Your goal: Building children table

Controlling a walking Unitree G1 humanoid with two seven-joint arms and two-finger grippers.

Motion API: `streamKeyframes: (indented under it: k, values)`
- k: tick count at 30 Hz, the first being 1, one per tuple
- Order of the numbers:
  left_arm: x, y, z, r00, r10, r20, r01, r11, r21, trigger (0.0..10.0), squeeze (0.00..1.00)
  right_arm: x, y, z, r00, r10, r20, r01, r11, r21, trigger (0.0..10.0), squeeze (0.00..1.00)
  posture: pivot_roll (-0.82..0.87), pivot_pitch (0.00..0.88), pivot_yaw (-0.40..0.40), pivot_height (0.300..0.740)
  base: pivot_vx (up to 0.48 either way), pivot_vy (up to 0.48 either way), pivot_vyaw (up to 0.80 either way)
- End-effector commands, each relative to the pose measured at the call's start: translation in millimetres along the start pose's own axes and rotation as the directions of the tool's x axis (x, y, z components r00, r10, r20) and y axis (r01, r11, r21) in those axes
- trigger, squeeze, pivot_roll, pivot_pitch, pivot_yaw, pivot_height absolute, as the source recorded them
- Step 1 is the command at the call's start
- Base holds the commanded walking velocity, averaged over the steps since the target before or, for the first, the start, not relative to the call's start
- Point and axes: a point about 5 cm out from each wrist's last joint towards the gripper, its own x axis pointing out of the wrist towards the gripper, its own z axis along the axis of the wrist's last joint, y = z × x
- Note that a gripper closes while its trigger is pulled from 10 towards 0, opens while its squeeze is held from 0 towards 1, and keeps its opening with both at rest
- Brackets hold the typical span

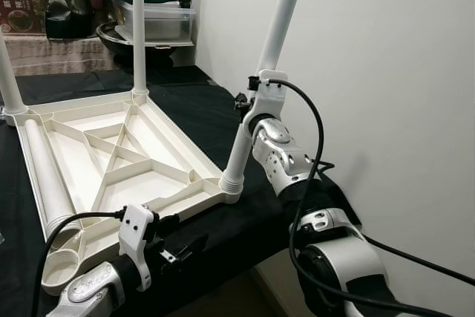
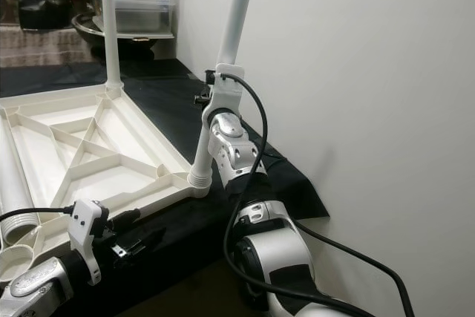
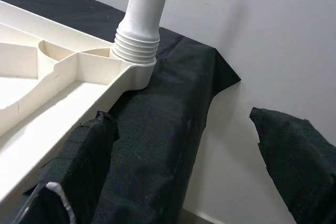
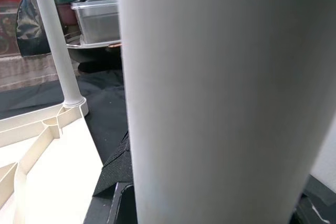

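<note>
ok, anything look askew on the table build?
Yes: the leg in the right gripper leans away from the tabletop, while the far corner leg stands upright. A spare leg lies in the frame.

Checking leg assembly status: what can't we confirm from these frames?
- Right gripper finger state: eye views, hidden behind its wrist mount and the leg; the right wrist view is too close to the leg.
- How deep the leg's thread sits in the tabletop corner socket: left wrist view, hidden inside the socket.
- Near-left corner socket: partly behind the left arm's cable.
</note>
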Motion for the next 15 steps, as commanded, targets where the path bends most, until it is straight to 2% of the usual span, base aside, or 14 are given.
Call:
streamKeyframes:
  k: [1,15]
  values:
    - [3.3,-1.3,-2,1.0,-0.011,-0.002,0.011,1.0,0.001,10.0,0.0,-2.0,-19.9,-37,0.986,-0.077,-0.15,0.071,0.997,-0.043,10.0,0.0,0.05,0.0,-0.172,0.74,0.0,0.0,0.0]
    - [4.2,-0.7,-1,1.0,-0.016,-0.003,0.016,1.0,0.007,10.0,0.0,-2.3,-12.0,-11,0.999,-0.037,-0.038,0.035,0.998,-0.054,10.0,0.0,0.05,0.0,-0.168,0.74,0.0,0.0,0.0]
